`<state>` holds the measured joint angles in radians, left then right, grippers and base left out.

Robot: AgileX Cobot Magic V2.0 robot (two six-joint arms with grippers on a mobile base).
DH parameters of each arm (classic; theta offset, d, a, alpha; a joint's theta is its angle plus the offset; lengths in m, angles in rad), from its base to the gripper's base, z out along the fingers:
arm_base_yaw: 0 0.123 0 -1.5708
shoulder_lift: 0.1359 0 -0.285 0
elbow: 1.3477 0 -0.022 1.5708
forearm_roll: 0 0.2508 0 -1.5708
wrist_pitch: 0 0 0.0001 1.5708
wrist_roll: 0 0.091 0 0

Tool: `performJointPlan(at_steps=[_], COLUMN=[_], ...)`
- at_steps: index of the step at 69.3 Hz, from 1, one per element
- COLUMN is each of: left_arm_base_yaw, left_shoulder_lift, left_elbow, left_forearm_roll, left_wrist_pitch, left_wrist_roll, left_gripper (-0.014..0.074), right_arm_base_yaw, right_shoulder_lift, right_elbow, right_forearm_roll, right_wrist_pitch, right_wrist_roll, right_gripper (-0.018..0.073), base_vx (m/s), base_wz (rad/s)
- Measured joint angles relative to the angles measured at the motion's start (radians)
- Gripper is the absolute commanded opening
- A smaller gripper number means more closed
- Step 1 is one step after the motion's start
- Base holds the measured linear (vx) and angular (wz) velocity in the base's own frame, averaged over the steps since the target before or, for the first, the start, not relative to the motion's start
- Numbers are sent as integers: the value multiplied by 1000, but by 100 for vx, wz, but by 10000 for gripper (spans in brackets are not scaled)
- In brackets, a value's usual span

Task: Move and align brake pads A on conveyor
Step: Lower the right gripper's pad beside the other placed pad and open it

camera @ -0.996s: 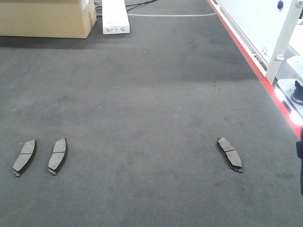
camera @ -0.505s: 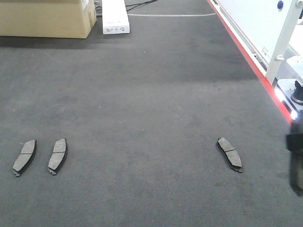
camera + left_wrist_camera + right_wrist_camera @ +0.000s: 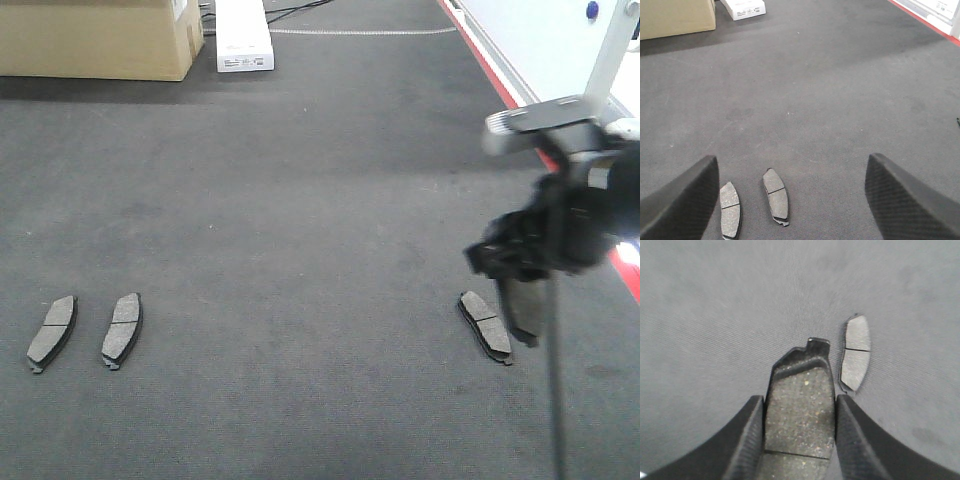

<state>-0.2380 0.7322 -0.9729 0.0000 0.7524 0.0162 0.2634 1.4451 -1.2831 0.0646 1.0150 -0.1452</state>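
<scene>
The conveyor (image 3: 300,200) is a dark grey belt with a red strip (image 3: 497,78) on its right edge. Two brake pads A (image 3: 51,331) (image 3: 122,329) lie side by side at the near left. They show again in the left wrist view as pads (image 3: 730,216) (image 3: 776,195), below my open left gripper (image 3: 791,162). A third pad (image 3: 485,325) lies at the near right. My right gripper (image 3: 522,300) hangs just right of it, shut on a fourth pad (image 3: 800,410). That pad's far tip points ahead, above the belt. The lying pad (image 3: 856,352) is just beyond it to the right.
A cardboard box (image 3: 95,40) and a white box (image 3: 243,35) stand at the belt's far left end. A white machine frame (image 3: 610,60) runs along the right side beyond the red strip.
My right arm has swung in from the right edge of the front view. It now hangs over the belt beside the right-hand pad, carrying a pad. The three lying pads have not moved.
</scene>
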Motion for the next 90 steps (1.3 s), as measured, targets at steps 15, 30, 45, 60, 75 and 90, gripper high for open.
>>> performJointPlan(at_steps=[15,30,45,60,75,90], left_arm_base_yaw=[0,0,0,0,0,0], left_shoulder_lift=[0,0,0,0,0,0], left_elbow=[0,0,0,0,0,0], left_forearm_roll=[0,0,0,0,0,0], left_wrist_pitch=[0,0,0,0,0,0], left_wrist_roll=[0,0,0,0,0,0], left_gripper=[561,561,561,561,561,561], right_arm_base_yaw=[-21,-22,-22,-22,-22,-22], right_shoulder_lift=[237,391,476,518,547,550], right_elbow=[-86,-108,-109,-109,-109,-109], right_forearm_roll=[-2,-1,30,39,43,45], right_wrist_pitch=[17,-45,-136,-190,-207,-207], right_wrist_roll=[-57,-84,-87,-87,-87,-87], right_gripper=[-3,-3,-3,-3,0,107], base_vx=[0,0,0,0,0,0], base_wz=[0,0,0,0,0,0])
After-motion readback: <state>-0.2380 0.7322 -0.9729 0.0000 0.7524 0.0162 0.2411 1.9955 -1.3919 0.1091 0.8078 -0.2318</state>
